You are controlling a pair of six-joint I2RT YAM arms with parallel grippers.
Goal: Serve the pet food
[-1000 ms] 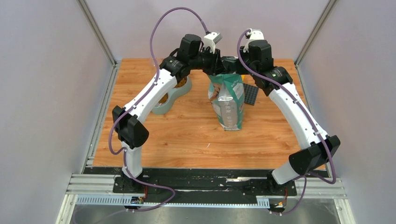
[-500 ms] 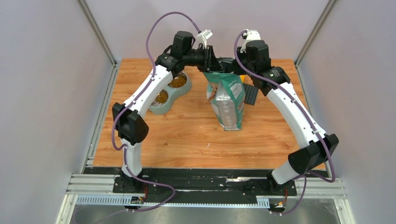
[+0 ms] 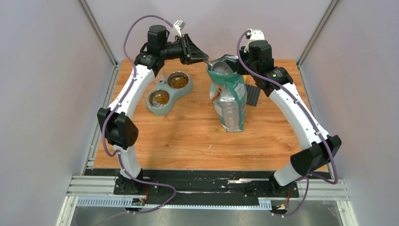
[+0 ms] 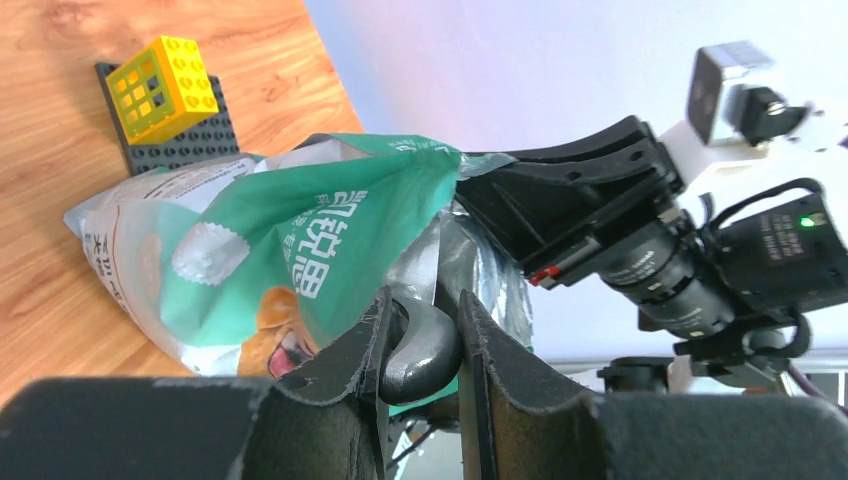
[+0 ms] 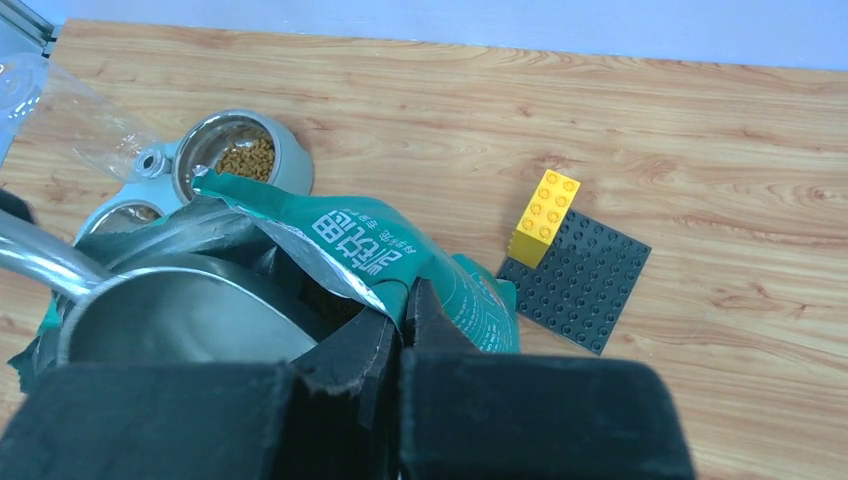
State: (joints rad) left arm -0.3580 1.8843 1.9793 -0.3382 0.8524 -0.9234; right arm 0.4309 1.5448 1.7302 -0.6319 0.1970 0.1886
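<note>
Chinese-lettered bag (image 5: 380, 245) near pet food (image 5: 246, 158)

Count:
- 2 grippers: left gripper (image 4: 420, 325), right gripper (image 5: 400, 315).
- 1 metal scoop (image 3: 219, 65), handle between the left fingers.
- 1 green-and-white pet food bag (image 3: 230, 101), rim between the right fingers.
- 1 double bowl (image 3: 168, 92): 2 wells, 2 heaps of kibble (image 3: 178, 81).
- 1 yellow brick (image 5: 545, 215) and 1 dark studded baseplate (image 5: 585, 290), both right of the right fingers in the right wrist view.
</note>
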